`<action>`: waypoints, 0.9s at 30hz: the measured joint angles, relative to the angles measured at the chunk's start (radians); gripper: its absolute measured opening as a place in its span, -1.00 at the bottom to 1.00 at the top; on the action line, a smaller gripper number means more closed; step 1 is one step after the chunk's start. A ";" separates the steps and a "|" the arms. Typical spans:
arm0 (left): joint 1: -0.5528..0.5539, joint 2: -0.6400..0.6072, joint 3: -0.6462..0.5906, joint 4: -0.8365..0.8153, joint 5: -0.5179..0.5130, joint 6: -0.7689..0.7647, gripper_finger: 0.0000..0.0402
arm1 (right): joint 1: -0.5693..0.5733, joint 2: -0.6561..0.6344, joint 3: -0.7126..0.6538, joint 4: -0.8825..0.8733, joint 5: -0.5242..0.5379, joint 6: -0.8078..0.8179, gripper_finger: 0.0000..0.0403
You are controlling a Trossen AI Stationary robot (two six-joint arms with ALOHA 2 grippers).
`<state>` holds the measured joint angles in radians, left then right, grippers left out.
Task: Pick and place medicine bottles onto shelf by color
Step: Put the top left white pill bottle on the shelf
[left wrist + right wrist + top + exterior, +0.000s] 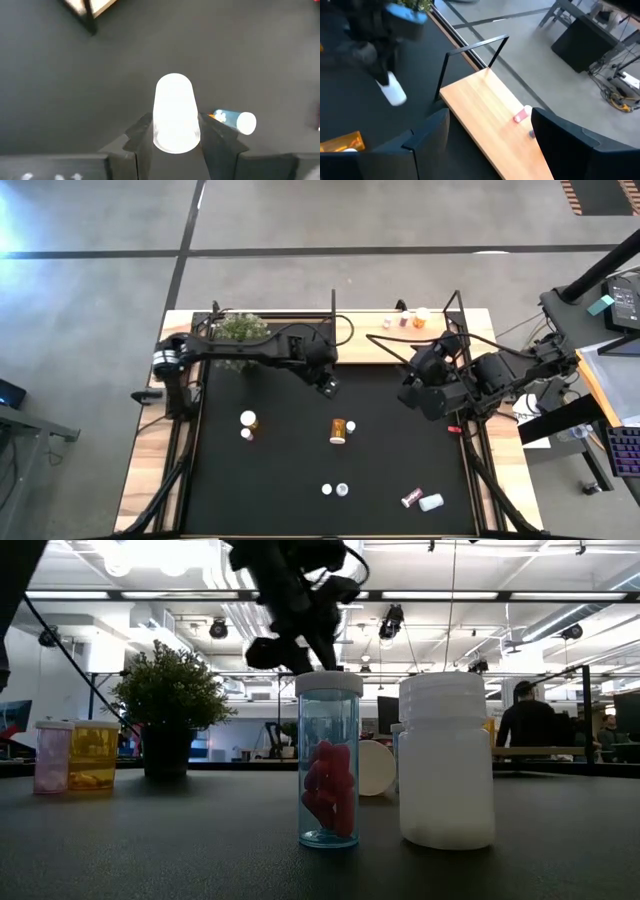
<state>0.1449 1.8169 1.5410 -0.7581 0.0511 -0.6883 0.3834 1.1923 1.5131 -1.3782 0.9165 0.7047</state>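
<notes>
Evidently the carry step is in hand: the left gripper (175, 131) has its fingers closed on a white pill bottle (173, 112), held clear above the black mat (290, 470) toward the table's 12 o'clock edge, just in front of the shelf (370, 345). The right wrist view shows the same bottle (394, 93) hanging from the left arm, near the shelf's left end. The next move, as I judge it, calls for lifting over the shelf's black frame post (470, 47) and setting the bottle upright on the board with any white ones.

The right gripper (485, 145) hovers with its fingers spread and nothing between them, at about 2 o'clock, beside the shelf's right half. A few bottles (405, 320) already stand at the shelf's 1 o'clock end. The potted plant (238, 328) at 11 o'clock stands well clear of the shelf's left end. An orange bottle (339, 430) lies mid-mat; others wait toward 6 o'clock.
</notes>
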 joint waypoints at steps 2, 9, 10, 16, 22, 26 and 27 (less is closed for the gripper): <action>0.006 0.041 0.050 -0.032 0.002 0.042 -0.40 | 0.000 0.000 0.000 0.000 -0.001 0.014 0.35; 0.013 0.183 0.227 -0.129 0.002 0.172 -0.40 | 0.000 0.000 0.000 0.000 -0.004 0.060 0.35; 0.013 0.204 0.251 -0.150 0.002 0.187 -0.40 | 0.000 0.000 0.000 0.000 -0.003 0.065 0.35; 0.013 0.291 0.360 -0.213 0.001 0.253 -0.40 | 0.000 0.000 0.000 0.000 -0.004 0.089 0.35; 0.012 0.329 0.394 -0.283 -0.011 0.285 -0.40 | 0.000 0.001 0.000 0.005 -0.003 0.089 0.35; 0.012 0.335 0.390 -0.350 -0.050 0.287 -0.40 | 0.000 0.002 0.000 0.006 -0.003 0.089 0.35; 0.012 0.335 0.390 -0.374 -0.065 0.287 -0.40 | 0.000 0.002 0.000 0.007 -0.003 0.089 0.35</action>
<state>0.1570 2.1517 1.9308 -1.1317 -0.0137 -0.4011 0.3833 1.1938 1.5127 -1.3717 0.9131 0.7940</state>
